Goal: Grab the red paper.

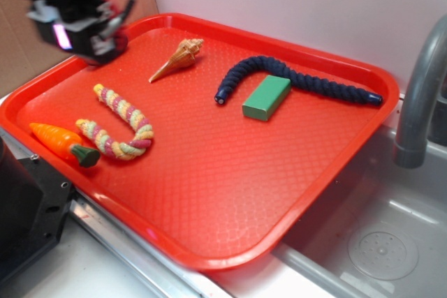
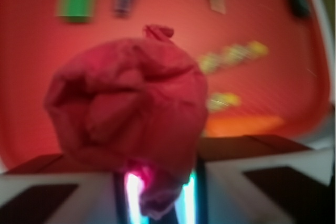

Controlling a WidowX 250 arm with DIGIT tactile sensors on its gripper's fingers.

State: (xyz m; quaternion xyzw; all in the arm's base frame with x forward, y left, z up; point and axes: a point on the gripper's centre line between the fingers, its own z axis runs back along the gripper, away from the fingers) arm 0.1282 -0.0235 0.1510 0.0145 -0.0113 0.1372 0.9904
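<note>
Here, closest to your wrist camera, the claw [image 2: 160, 182] is closed on the red paper [image 2: 128, 114]: the crumpled ball sits between the two pale fingers [image 2: 58, 195], its lower folds pinched in the gap and lit by a pink and cyan glow. The ball fills about a quarter of that view, its creases plain and a small twisted tip at its top. From the outside camera you see the same claw [image 1: 105, 45] over the back left corner of the tray [image 1: 209, 172], with only a sliver of dark red showing under its black body; you cannot judge from there whether the paper is clear of the tray floor.

Beyond the claw, working outward on the tray: a toy carrot [image 1: 61, 143] lies at the left rim, its green end touching one end of a curved pink-and-yellow rope [image 1: 119, 129]. A tan seashell [image 1: 178, 58] lies past the rope, toward the back, apart from both. Further right, a green block [image 1: 266, 97] rests just beside a dark blue rope [image 1: 293, 82] that arcs around its far side; you cannot tell whether they touch. In the wrist view these items are blurred along the top and right.

The tray rests across a steel sink [image 1: 377, 235], and a grey tap [image 1: 419, 95] rises at the right edge, past the tray's rim.
</note>
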